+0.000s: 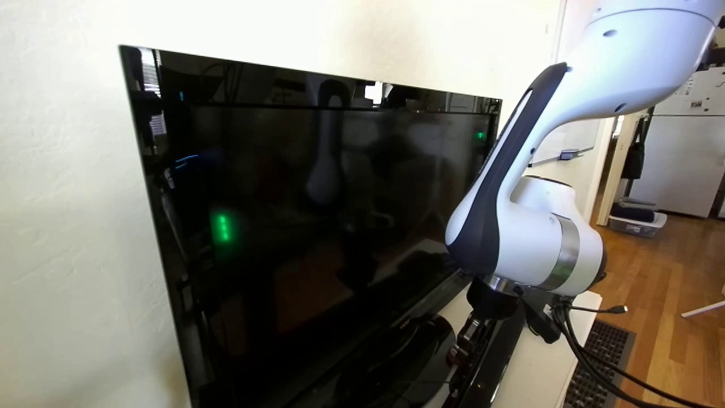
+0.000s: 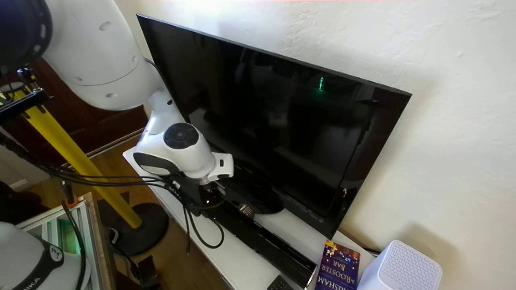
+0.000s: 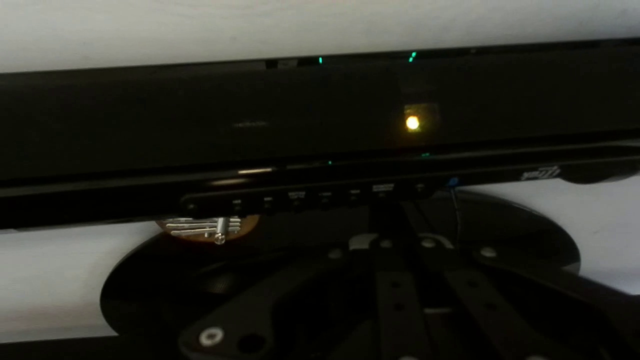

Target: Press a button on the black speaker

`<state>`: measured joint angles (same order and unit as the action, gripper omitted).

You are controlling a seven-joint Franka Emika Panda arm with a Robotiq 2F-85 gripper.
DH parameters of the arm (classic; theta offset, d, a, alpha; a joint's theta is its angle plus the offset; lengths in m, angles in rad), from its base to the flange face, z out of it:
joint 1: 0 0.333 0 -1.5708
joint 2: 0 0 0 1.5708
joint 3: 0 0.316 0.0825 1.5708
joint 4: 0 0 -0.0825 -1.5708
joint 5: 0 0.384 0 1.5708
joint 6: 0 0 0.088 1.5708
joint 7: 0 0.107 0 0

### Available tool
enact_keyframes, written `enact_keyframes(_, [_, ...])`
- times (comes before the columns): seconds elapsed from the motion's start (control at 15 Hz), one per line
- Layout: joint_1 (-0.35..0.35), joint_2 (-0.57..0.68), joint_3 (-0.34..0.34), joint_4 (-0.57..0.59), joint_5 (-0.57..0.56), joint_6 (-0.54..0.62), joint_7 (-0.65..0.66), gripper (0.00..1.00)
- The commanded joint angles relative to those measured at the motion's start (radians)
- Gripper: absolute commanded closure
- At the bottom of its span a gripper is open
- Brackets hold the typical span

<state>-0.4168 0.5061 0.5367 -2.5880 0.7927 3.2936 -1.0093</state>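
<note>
Your gripper point(image 3: 393, 220) stands narrow, jaws together, near the black speaker point(image 3: 200, 120); you cannot tell whether it touches. In an exterior view, the speaker lies on the white table point(image 2: 241, 262), nearer than the screen point(image 2: 258, 121), its right end beside the book point(image 2: 338, 264).
</note>
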Motion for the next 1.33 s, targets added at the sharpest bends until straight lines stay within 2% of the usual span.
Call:
enact_keyframes(0.0, [0.047, 0.003, -0.055, -0.006, -0.004, -0.025, -0.005, 1.00])
enact_keyframes(0.4, [0.064, -0.012, -0.061, 0.004, -0.007, -0.039, -0.006, 1.00])
enact_keyframes(0.53, [0.000, -0.016, 0.017, 0.006, -0.013, -0.008, -0.015, 1.00])
enact_keyframes(0.73, [-0.041, -0.064, 0.073, -0.007, -0.001, -0.034, -0.009, 1.00])
enact_keyframes(1.0, [0.058, -0.208, -0.037, -0.087, 0.027, -0.072, 0.019, 1.00])
enact_keyframes(1.07, [0.109, -0.266, -0.101, -0.125, 0.017, -0.110, 0.015, 0.74])
enact_keyframes(1.13, [0.157, -0.322, -0.164, -0.166, 0.002, -0.158, 0.022, 0.73])
enact_keyframes(1.27, [0.249, -0.414, -0.284, -0.244, -0.073, -0.242, 0.067, 0.60])
